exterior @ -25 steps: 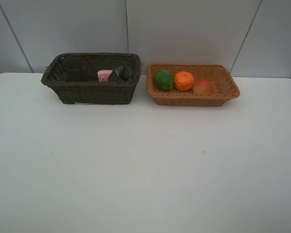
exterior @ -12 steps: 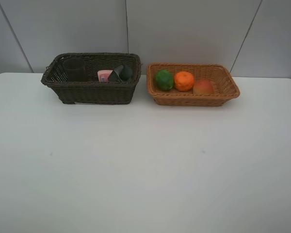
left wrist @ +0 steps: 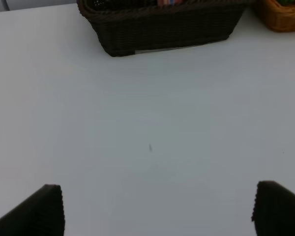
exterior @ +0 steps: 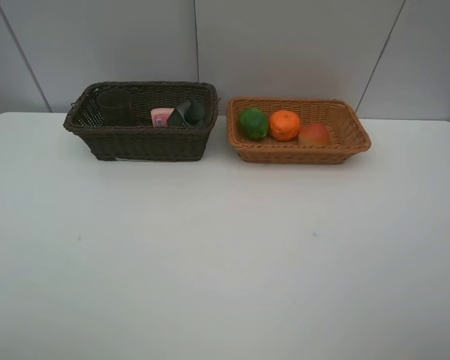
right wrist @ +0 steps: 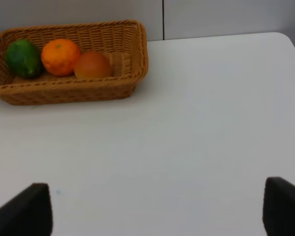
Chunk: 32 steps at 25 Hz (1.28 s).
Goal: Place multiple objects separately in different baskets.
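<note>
Sorting looks finished; nothing moves in the last second.
Cup [exterior: 115, 107], pink bottle [exterior: 161, 116] and pump bottle [exterior: 187, 113] lie in the dark basket [exterior: 142, 141]; lime [exterior: 253, 123], orange [exterior: 284, 125] and red fruit [exterior: 313, 135] in the tan basket [exterior: 300, 152], both along the far bench [exterior: 225, 255] edge. Left claw [left wrist: 157, 209] and right claw [right wrist: 157, 211] stand wide open, empty; nothing blocks.

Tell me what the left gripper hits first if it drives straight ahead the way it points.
Probably the dark basket. The left gripper is open over the bare table, nothing between; if angled downward, it may touch the table first.
</note>
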Available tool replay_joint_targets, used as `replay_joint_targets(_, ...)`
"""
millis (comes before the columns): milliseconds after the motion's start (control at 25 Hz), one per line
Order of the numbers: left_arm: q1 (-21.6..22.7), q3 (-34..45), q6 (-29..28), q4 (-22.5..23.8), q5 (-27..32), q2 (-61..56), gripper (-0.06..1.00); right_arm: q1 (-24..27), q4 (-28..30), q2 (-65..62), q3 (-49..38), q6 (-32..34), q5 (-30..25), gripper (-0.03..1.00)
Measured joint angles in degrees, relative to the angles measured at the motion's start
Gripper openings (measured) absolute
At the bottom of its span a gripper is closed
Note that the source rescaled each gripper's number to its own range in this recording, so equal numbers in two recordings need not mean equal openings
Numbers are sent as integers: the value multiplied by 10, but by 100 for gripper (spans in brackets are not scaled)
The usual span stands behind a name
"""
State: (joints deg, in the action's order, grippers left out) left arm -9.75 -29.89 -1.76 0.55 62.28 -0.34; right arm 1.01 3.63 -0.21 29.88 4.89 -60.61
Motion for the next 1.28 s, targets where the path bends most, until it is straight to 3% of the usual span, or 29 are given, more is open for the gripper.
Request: replay_joint_targets(1280,0,9,1,-2,-12,0,99,0,0,0,0,0,0,88)
